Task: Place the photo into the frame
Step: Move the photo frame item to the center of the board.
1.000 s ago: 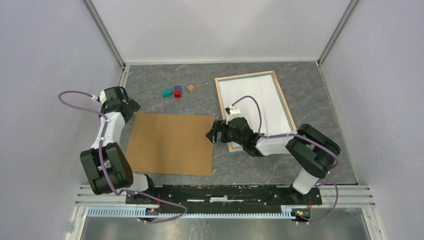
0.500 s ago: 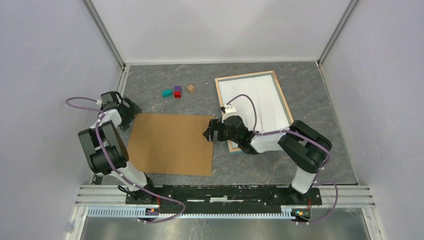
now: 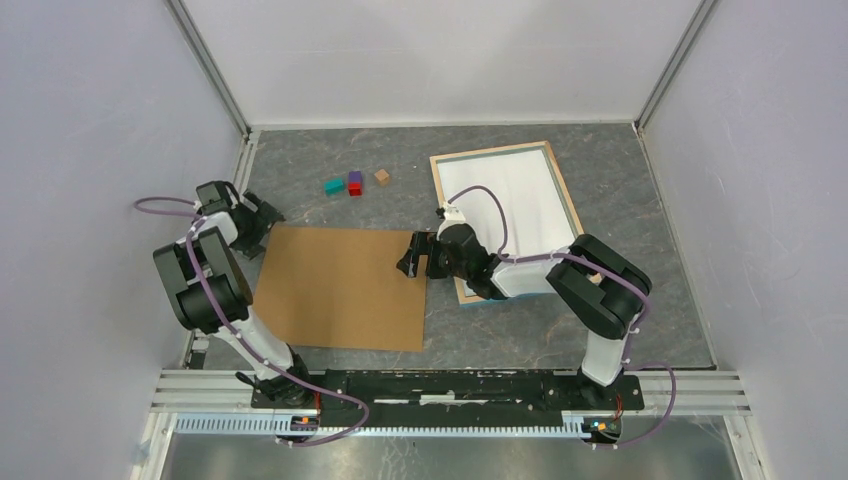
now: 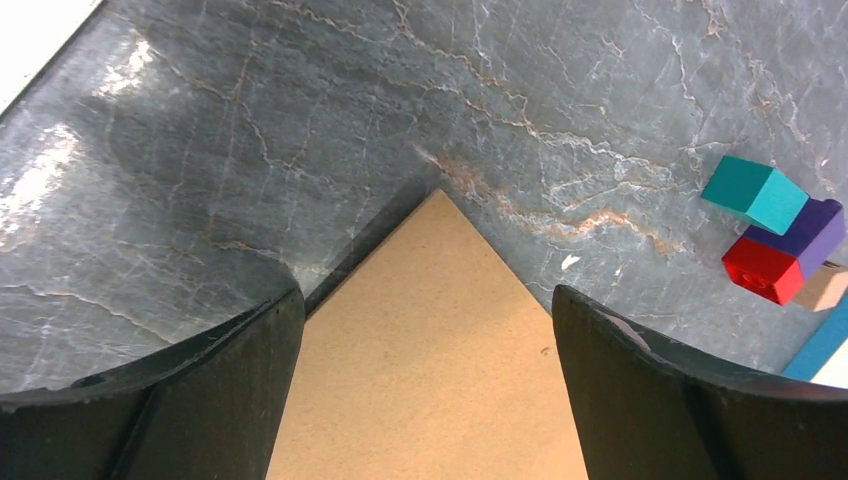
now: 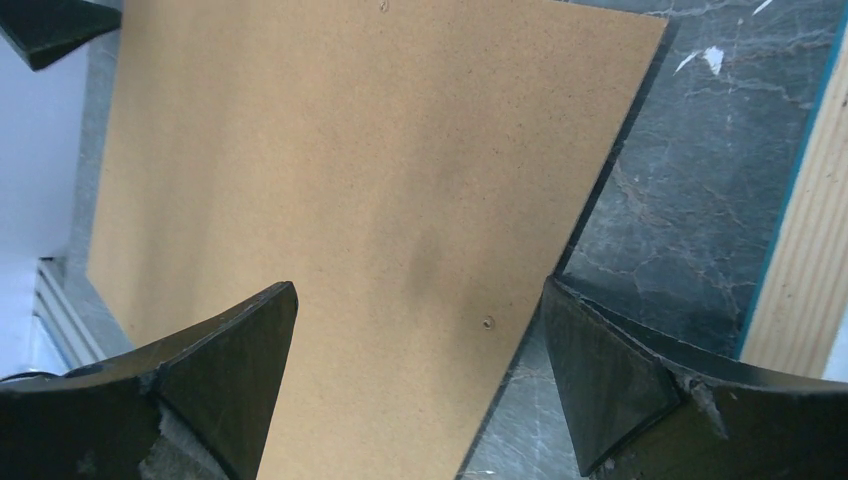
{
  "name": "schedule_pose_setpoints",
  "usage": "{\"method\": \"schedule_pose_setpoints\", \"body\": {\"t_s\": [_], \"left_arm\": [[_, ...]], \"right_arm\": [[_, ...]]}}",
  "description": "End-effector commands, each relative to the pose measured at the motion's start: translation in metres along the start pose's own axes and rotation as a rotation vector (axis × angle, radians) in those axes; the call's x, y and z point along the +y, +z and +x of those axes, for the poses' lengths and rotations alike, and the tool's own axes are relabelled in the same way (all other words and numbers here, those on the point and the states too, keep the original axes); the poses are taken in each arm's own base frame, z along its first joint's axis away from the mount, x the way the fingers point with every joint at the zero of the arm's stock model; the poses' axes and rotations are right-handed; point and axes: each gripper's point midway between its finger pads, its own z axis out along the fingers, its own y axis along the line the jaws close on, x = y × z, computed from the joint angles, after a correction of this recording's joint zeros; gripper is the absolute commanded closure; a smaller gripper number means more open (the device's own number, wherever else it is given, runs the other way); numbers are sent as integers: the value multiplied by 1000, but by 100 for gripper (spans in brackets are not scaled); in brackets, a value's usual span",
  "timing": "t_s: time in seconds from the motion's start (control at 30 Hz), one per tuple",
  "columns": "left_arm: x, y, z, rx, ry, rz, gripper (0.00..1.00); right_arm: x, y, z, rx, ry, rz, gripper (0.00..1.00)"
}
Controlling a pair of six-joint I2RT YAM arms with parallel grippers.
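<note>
The frame (image 3: 568, 196) lies at the far right, pale wood back up; its wood edge also shows in the right wrist view (image 5: 810, 250). A white sheet (image 3: 525, 190) fills its opening; no balloon picture shows anywhere. The plain brown backing board (image 3: 340, 285) lies flat at centre left. My left gripper (image 3: 266, 228) is open and empty, its fingers either side of the board's far-left corner (image 4: 430, 350). My right gripper (image 3: 410, 262) is open and empty, low over the board's right edge (image 5: 350, 160), between board and frame.
Teal (image 3: 333, 186), purple (image 3: 355, 179), red (image 3: 355, 190) and tan (image 3: 381, 177) blocks sit at the far middle of the dark marble table (image 3: 520, 330). White walls close in the sides and back. The left wrist view shows the teal block (image 4: 755, 193) to the right.
My right gripper has moved slightly left, staying at the board's right edge. My left arm has folded up, its gripper staying at the board's far-left corner.
</note>
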Motion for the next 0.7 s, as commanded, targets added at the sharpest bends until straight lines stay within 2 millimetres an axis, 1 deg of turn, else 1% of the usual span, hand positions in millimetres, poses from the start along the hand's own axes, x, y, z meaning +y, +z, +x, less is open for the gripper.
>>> {"method": "schedule_pose_setpoints", "body": {"t_s": [0.0,0.1,0.13,0.2,0.27,0.43,0.57,0.63,0.67], "left_arm": [[-6,7,20,92,-99,38,0],[-9,10,29,130,-142,65,0],[-11,11,34,149,-157,79,0],[-22,13,44,188,-207,147,0],[-32,12,53,221,-261,214,0],[-49,7,67,267,-330,311,1],[-66,-3,74,269,-337,368,1],[-71,-5,78,272,-335,380,1],[-75,-7,81,277,-330,391,1]], "right_arm": [[13,8,10,39,122,-32,2],[25,14,8,51,146,-70,2],[31,14,5,45,153,-100,2],[44,12,-4,23,152,-152,3],[59,7,-20,-12,131,-200,3],[83,-6,-57,-81,44,-245,3],[93,-22,-81,-128,14,-246,3],[92,-29,-91,-145,10,-223,3],[88,-31,-93,-146,14,-200,3]]}}
